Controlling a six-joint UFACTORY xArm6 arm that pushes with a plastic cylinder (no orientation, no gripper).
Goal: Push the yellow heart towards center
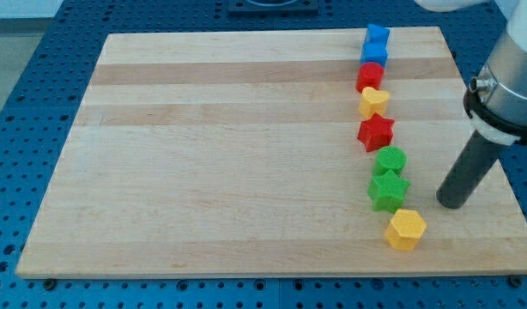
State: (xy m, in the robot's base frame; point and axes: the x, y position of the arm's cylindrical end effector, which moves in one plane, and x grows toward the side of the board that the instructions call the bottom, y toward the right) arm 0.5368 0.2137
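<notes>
The yellow heart (374,102) lies on the wooden board (229,154) in a column of blocks at the view's right, between a red round block (370,77) above it and a red star (376,132) below it. My tip (452,204) rests on the board at the view's lower right, well below and to the right of the yellow heart. It touches no block. The nearest blocks to it are the green star (388,190) and the yellow hexagon (406,229).
At the column's top are a blue triangle (378,36) and a blue block (374,55). A green cylinder (390,160) sits above the green star. The board's right edge runs close behind my tip. A blue perforated table (23,129) surrounds the board.
</notes>
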